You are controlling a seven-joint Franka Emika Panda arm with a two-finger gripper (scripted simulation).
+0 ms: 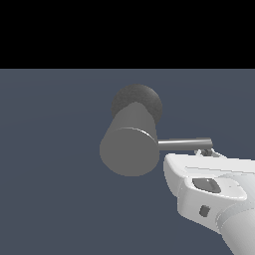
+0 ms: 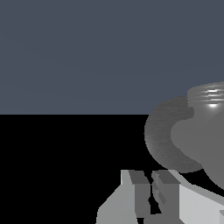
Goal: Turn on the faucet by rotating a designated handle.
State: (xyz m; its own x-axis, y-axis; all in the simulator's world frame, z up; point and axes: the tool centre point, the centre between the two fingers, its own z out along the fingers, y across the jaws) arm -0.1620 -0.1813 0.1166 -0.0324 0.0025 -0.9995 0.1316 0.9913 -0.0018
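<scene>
The faucet [image 1: 130, 149] is a thick matte grey cylinder with its flat round end face toward the exterior view, and a darker rounded base [image 1: 139, 99] behind it. Its handle [image 1: 185, 144], a thin grey rod, sticks out toward the exterior view's right. My gripper [image 1: 205, 152] comes up from the lower right, its fingertips just under the rod's free end; whether they touch it is unclear. In the wrist view the fingers [image 2: 140, 192] stand close together with nothing between them, and the faucet [image 2: 175, 140] looms close beside them.
A flat blue-grey floor [image 1: 50, 174] surrounds the faucet. My white hand and wrist [image 1: 214, 194] fill the exterior view's lower right corner. Beyond the floor's far edge there is only black background.
</scene>
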